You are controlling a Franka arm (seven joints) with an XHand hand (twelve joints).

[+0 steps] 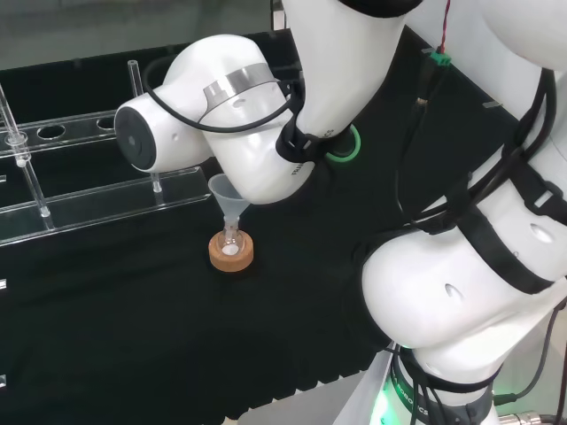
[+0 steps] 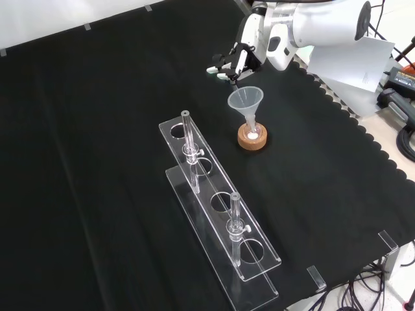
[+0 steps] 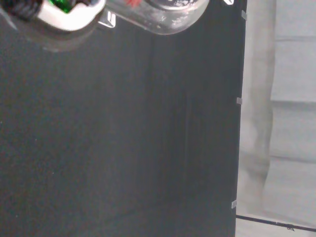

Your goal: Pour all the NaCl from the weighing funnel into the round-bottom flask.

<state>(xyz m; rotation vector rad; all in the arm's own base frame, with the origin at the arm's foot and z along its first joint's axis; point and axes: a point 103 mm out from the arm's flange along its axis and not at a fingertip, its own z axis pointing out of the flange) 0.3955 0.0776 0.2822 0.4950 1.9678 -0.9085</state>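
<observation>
Open black cloth (image 2: pixel 97 162) across the whole left of the front view. Near the middle, a clear rack (image 2: pixel 217 217) with 2 upright tubes, running diagonally toward the front edge. Just right of its far end, a funnel (image 2: pixel 246 100) standing in a small flask (image 2: pixel 252 131) on a cork ring (image 2: pixel 252 140). Narrow gap between rack and ring. Bare cloth right of the ring.

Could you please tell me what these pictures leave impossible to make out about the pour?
- Hand, front view: small and partly behind the arm's white link; whether it holds anything is unclear.
- Round-bottom flask, head view: the glass is barely visible inside the cork ring.
- Wrist view: a clear glass piece cut by the frame edge, unidentifiable.
</observation>
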